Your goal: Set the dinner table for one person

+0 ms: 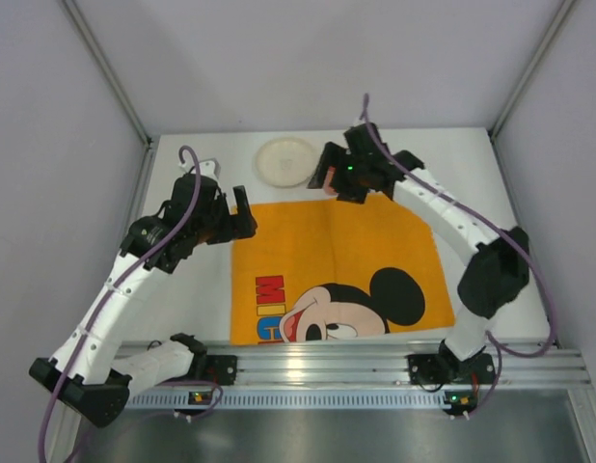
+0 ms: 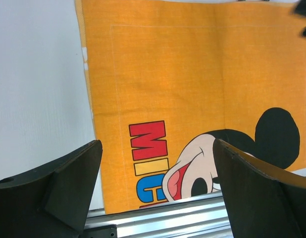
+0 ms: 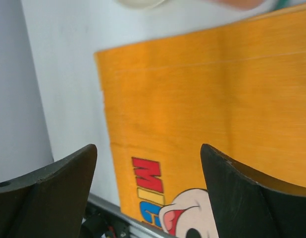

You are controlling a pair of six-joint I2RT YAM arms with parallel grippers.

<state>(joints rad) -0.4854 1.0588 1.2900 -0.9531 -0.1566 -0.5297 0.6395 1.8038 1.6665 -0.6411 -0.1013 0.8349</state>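
Top external view: left hand (image 1: 242,220) and right hand (image 1: 337,179) hover with fingers spread, holding nothing. The white counter (image 1: 472,159) lies beneath both. An orange Mickey mat (image 1: 337,246) lies between them, with a pale plate (image 1: 286,161) just beside the right hand.

Orange Mickey Mouse cloth mat (image 1: 337,251), flat and folded over; small round cream plate (image 1: 285,161) just beyond its far edge.
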